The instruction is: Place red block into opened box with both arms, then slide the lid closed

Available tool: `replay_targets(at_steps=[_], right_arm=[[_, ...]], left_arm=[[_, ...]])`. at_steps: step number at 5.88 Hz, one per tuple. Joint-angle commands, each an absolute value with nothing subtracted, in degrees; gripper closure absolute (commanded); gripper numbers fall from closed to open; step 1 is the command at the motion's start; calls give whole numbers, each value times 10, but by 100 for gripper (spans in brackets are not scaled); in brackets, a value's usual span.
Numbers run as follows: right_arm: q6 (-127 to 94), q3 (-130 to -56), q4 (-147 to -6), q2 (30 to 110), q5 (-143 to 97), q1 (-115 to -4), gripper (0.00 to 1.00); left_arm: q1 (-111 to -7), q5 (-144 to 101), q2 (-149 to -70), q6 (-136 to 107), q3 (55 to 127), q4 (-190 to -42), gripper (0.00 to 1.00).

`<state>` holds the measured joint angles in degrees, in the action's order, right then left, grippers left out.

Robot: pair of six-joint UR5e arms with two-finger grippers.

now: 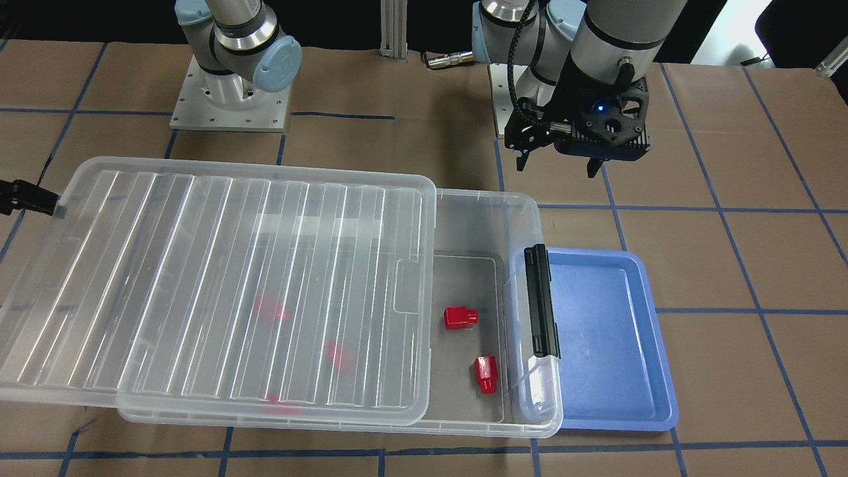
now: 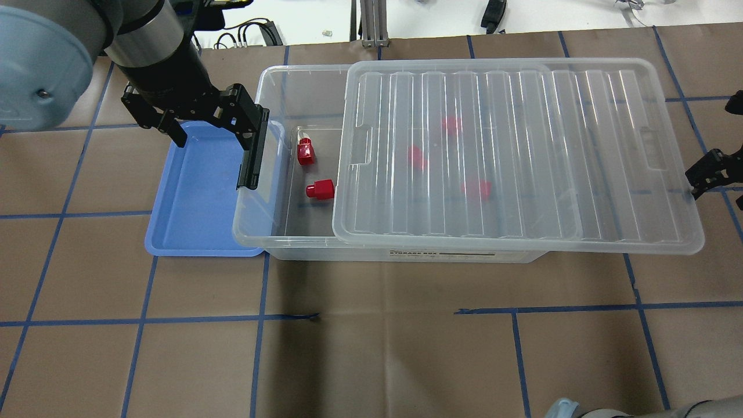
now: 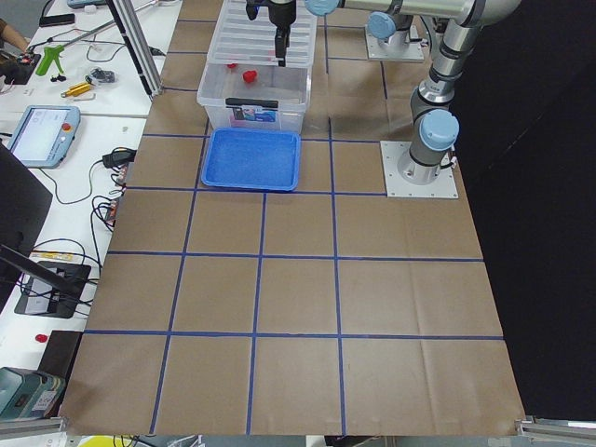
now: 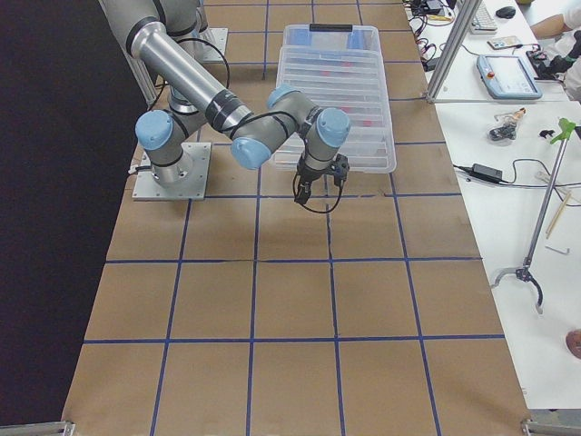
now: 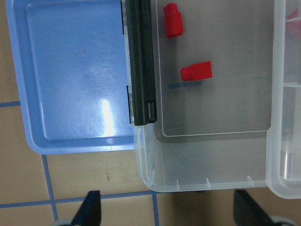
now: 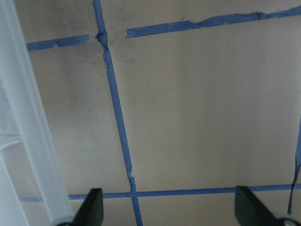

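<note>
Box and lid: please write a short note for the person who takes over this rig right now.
Left pincer: open, empty, hovering by the latch end of the box.
Right pincer: open, empty, at the overhanging end of the lid.
Blocks: two in the uncovered part, three blurred under the lid. The tray holds none.
Done: blocks are in the box.
Left: slide the lid toward the latch until it is closed.

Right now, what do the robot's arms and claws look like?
The left arm and right arm are silver-grey tubes with light blue joint caps. A black braided cable runs down the left one. The left gripper and right gripper are black, with two thin fingers. The left one shows a small blue light.
</note>
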<state>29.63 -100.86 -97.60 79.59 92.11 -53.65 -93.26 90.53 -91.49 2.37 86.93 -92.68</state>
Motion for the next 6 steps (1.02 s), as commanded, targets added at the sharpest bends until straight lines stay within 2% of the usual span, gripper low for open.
replay_targets(at_steps=[1,6], right_arm=[[294,-1007,-979,796,921,-554,0],[219,-1008,-969,814,894,-613,0]], left_arm=[[-933,906,-913,24,870,-926,2],[-933,909,-913,25,872,-926,2]])
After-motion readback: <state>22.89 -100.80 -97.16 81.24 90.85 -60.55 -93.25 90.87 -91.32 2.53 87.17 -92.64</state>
